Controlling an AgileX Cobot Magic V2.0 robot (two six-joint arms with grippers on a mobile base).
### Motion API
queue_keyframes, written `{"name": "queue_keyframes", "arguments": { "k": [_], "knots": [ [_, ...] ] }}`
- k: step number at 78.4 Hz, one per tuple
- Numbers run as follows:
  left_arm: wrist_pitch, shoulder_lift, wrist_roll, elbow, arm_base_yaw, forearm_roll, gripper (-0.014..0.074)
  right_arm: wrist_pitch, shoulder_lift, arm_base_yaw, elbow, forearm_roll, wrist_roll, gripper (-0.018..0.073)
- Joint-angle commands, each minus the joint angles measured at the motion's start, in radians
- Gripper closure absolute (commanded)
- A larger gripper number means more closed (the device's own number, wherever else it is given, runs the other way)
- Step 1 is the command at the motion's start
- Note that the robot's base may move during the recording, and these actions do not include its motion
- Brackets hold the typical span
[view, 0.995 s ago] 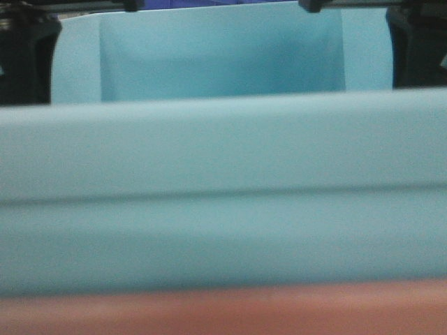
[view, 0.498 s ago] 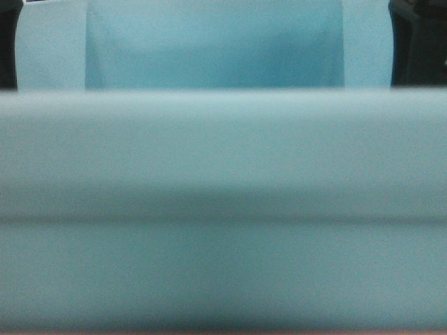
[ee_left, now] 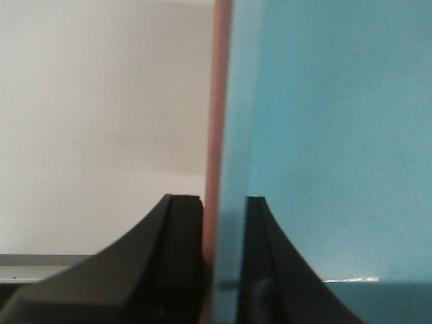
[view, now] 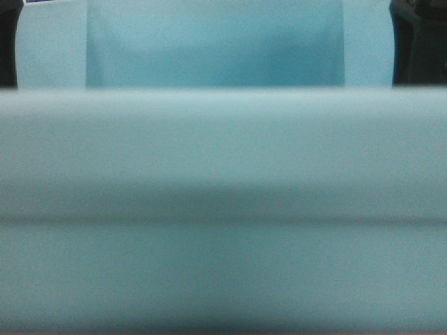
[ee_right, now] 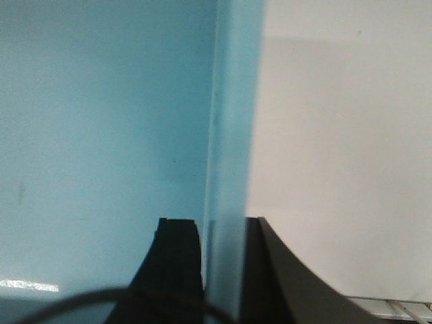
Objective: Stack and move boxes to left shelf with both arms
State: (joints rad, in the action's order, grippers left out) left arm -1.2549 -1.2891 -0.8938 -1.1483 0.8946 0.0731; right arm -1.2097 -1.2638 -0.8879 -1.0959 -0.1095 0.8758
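Note:
The light blue box (view: 223, 160) fills the front view, very close and blurred, with its hollow inside at the top. In the left wrist view my left gripper (ee_left: 224, 202) is shut on two nested walls: the pink box's rim (ee_left: 217, 101) on the outside and the blue box (ee_left: 324, 135) inside it. In the right wrist view my right gripper (ee_right: 223, 223) is shut on the blue box's other wall (ee_right: 229, 135), one finger inside the tub (ee_right: 101, 121). Dark gripper bodies show at the top corners (view: 5, 49) (view: 419, 49). The left shelf is out of view.
A plain white surface lies beyond the boxes on both sides (ee_left: 101, 101) (ee_right: 337, 135). A grey metal strip (ee_left: 40, 264) crosses the lower left of the left wrist view, and a pale edge (ee_right: 398, 307) shows at the lower right of the right wrist view.
Since about two seconds ago the blue box has sunk lower and spread across the front view, and the pink strip at the bottom has left the frame. The last half second shows almost no movement.

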Motion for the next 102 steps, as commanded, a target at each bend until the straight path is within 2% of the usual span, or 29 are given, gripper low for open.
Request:
{"name": "queue_keyframes", "arguments": {
  "k": [1, 102],
  "knots": [
    [-0.062, 0.038, -0.017, -0.031, 0.009, 0.001, 0.0596, 0.036, 0.037, -0.002, -0.032, -0.016, -0.006, 0.0503],
    [-0.058, 0.036, -0.017, -0.031, 0.009, 0.001, 0.0596, 0.037, 0.037, -0.001, -0.032, -0.016, -0.006, 0.0503]
  ]
}}
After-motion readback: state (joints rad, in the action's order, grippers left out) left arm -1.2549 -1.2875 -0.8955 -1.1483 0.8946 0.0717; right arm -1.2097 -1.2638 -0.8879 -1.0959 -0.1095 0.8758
